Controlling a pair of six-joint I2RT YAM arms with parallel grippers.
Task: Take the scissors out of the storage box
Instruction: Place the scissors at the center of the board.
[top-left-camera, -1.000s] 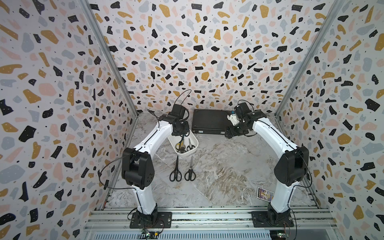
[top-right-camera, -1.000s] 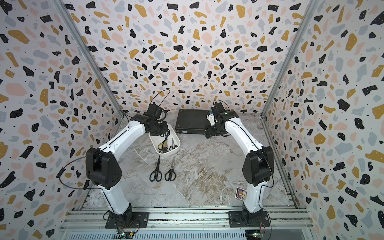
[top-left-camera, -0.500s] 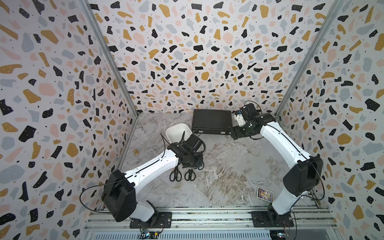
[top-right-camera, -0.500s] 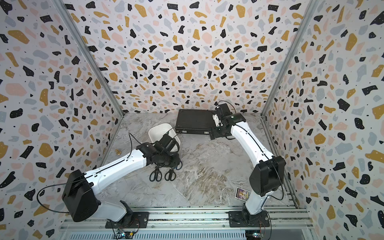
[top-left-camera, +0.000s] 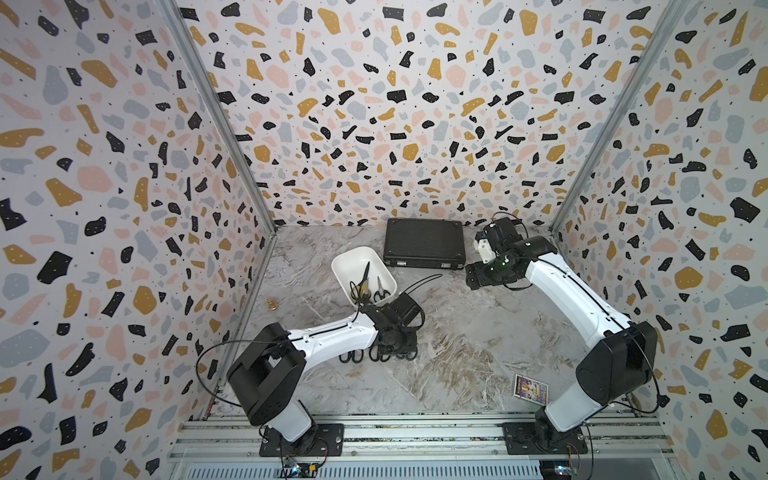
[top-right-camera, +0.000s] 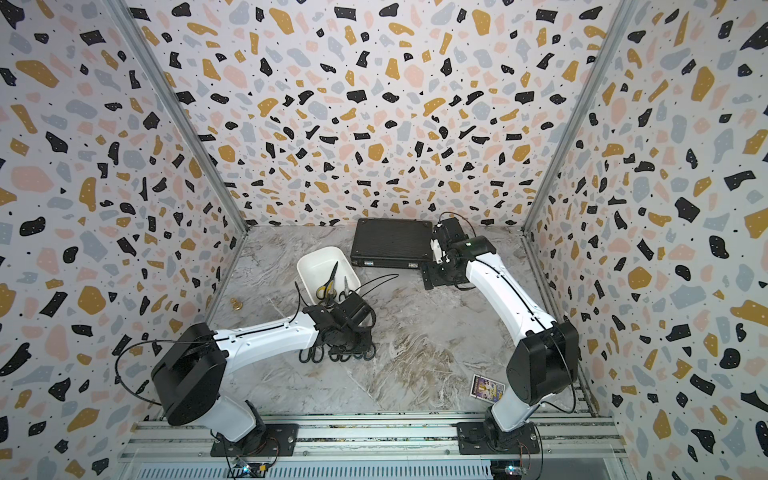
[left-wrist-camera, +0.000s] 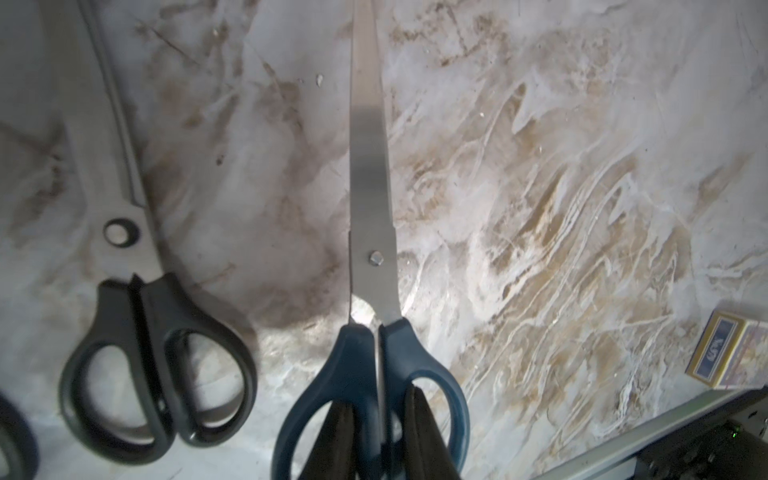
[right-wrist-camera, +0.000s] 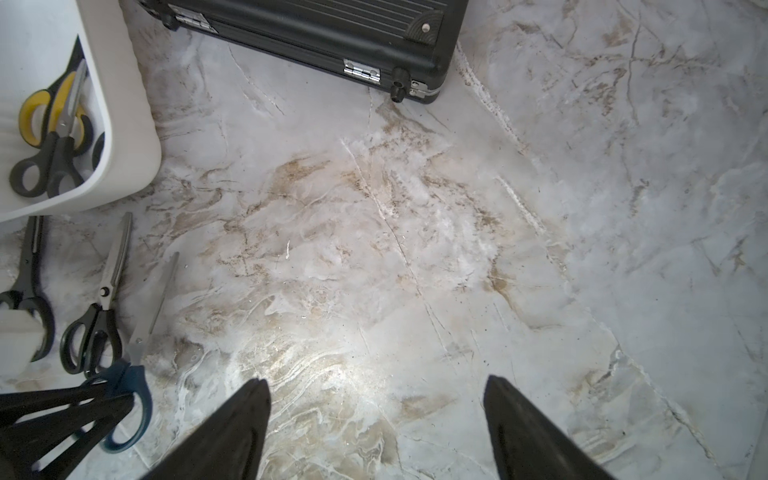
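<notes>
Marbled table (left-wrist-camera: 582, 166), dark blue scissors (left-wrist-camera: 372, 224)

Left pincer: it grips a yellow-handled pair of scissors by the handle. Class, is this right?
Wrong colour. The left pincer grips the dark blue-handled scissors by the handle, as the left wrist view shows; the yellow-handled pair lies in the white box.

Overhead view: marble table (top-right-camera: 415, 353) w/ terrazzo walls (top-right-camera: 374, 104). White storage box (top-right-camera: 316, 261), ctr-left, holds 3 pairs of scissors (top-right-camera: 326, 286); left gripper (top-right-camera: 351, 347) sits low over more black-handled pairs (top-right-camera: 311, 356) lying on table just in front of box. Black case (top-right-camera: 390, 243) at rear, right gripper (top-right-camera: 433, 277) just beside it.
</notes>
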